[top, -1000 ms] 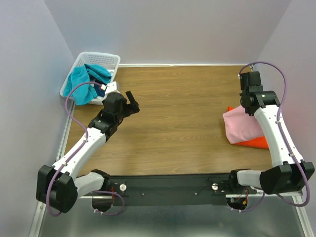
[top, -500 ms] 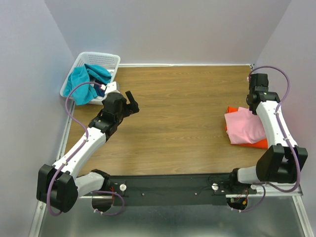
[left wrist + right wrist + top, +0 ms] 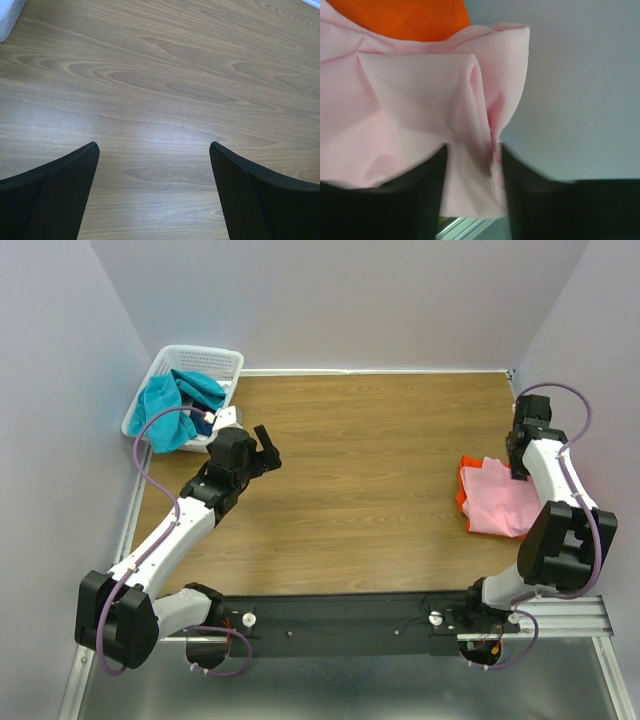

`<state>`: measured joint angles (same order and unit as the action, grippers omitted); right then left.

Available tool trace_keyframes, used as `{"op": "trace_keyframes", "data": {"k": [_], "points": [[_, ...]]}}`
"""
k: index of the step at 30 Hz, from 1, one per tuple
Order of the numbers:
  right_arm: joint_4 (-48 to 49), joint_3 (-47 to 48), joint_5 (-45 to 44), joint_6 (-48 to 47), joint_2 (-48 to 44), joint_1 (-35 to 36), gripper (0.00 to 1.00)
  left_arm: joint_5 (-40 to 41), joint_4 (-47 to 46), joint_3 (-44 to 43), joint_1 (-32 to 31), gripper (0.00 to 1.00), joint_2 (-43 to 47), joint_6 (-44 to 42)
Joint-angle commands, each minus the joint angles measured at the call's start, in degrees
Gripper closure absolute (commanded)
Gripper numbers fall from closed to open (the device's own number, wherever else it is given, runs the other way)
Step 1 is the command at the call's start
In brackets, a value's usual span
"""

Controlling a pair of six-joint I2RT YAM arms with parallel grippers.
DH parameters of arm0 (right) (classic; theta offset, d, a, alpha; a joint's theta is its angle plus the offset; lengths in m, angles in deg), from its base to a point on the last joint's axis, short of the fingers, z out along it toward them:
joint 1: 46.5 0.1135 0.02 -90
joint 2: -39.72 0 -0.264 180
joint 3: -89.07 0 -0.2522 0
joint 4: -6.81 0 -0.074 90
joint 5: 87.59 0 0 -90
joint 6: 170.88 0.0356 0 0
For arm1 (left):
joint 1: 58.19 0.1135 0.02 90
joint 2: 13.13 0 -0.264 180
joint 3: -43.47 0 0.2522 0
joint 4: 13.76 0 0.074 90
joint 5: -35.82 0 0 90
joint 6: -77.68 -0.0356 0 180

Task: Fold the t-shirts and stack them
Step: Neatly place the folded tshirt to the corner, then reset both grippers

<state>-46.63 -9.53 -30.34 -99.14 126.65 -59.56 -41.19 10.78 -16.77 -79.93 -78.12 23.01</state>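
A light pink t-shirt [image 3: 498,504] lies folded on top of a bright orange t-shirt [image 3: 463,481] at the table's right edge. My right gripper [image 3: 521,468] is at the pink shirt's far right corner, close to the wall. In the right wrist view its jaws stand apart with a bunched fold of the pink shirt [image 3: 410,100] lying loosely between the fingers [image 3: 420,195], and the orange shirt [image 3: 405,15] shows beyond. My left gripper [image 3: 268,446] hovers open over bare wood at the left, and nothing is between its fingers [image 3: 60,190].
A white basket [image 3: 232,360] at the far left corner holds teal and dark blue garments [image 3: 168,400]. The side wall [image 3: 580,90] stands right next to my right gripper. The table's metal edge runs just under the right fingers.
My right arm swung outward toward the right wall, drawing the pink shirt over the orange one, and its jaws have parted. The left arm has not moved.
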Motion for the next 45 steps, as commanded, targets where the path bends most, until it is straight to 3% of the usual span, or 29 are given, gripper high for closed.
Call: {"op": "trace_keyframes", "data": {"k": [1,2,6,14,21,26,31,35,39,45], "points": [[2.33,-0.49,1.46,1.82,0.78,-0.74,0.18,-0.07,-0.59,0.60,0.29,0.02,-0.40,-0.70],[2.33,-0.49,1.03,2.09,0.78,-0.74,0.00,-0.07,-0.59,0.60,0.29,0.02,-0.31,-0.70],[2.33,0.39,1.02,3.32,0.08,-0.74,0.00,-0.07,-0.59,0.60,0.29,0.02,-0.31,-0.53],[4.87,2.76,13.50,7.97,-6.08,-0.74,0.00,0.28,-0.42,0.43,0.29,0.02,-0.40,-0.35],[12.77,1.01,24.89,21.04,-17.47,-0.74,0.00,0.71,0.46,-0.37,0.29,0.02,-0.23,0.52],[21.65,-3.99,32.39,35.03,-25.31,-0.74,0.00,2.47,2.83,-1.95,0.38,0.02,1.71,2.19],[33.41,-12.60,47.39,42.50,-31.21,-0.83,0.00,3.09,3.28,-2.91,0.38,0.02,5.48,4.13],[39.14,-19.27,57.16,45.95,-31.92,-0.74,0.00,4.05,3.36,-2.57,0.38,0.02,8.73,5.79],[51.60,-26.56,66.29,51.03,-32.53,-0.74,0.00,6.69,3.63,-0.38,0.38,0.02,11.72,7.90],[55.85,-34.67,73.09,53.42,-32.09,-0.74,0.00,7.84,3.37,2.70,0.38,0.02,13.75,10.02]]}}
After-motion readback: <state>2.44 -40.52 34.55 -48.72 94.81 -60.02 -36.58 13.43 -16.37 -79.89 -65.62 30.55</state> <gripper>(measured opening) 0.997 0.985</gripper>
